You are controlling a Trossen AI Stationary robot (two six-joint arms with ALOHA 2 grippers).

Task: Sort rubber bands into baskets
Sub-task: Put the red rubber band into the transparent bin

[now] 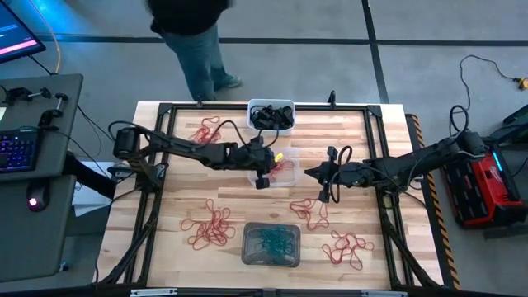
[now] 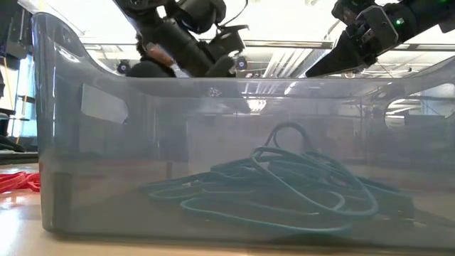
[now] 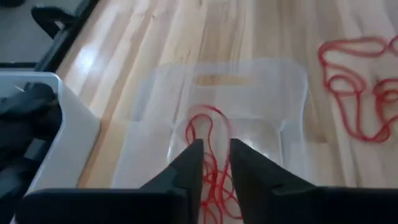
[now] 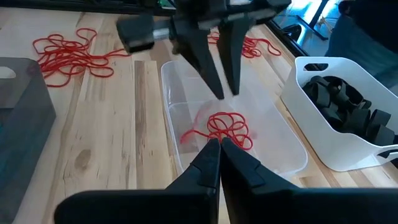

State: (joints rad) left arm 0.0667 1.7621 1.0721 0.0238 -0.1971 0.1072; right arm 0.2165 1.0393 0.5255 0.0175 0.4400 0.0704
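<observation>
Looked down on a light wooden table (image 1: 165,206). Found three small plastic tubs there, in a line down the middle.

Saw the white plastic basket (image 1: 252,107) at the far edge, full of thick black rubber bands (image 1: 272,118). Saw the clear plastic basket (image 3: 292,87) in the middle, with a small bunch of thin red rubber bands (image 4: 227,127) lying at its bottom. Saw the see-through grey plastic basket (image 1: 247,247) near the front edge, with a tangle of blue-green rubber bands (image 2: 284,185) inside.

Found the left gripper (image 4: 225,90) right above the clear basket, pointing down, up off the red bunch. Had its two dark fingers (image 3: 186,168) a little apart, just a narrow gap, with nothing between them.

Found the right gripper (image 4: 219,144) up in the air by the right edge of the clear basket, pointing at the left gripper. Had its tips pressed tight together, holding nothing.

Saw more loose red rubber bands (image 1: 210,227) lying on the wood in four messy piles: one near the far left, one near the front left, one just right of the middle and one near the front right.

Saw a person's legs in blue jeans (image 1: 198,58) on the floor past the far edge of the table.
</observation>
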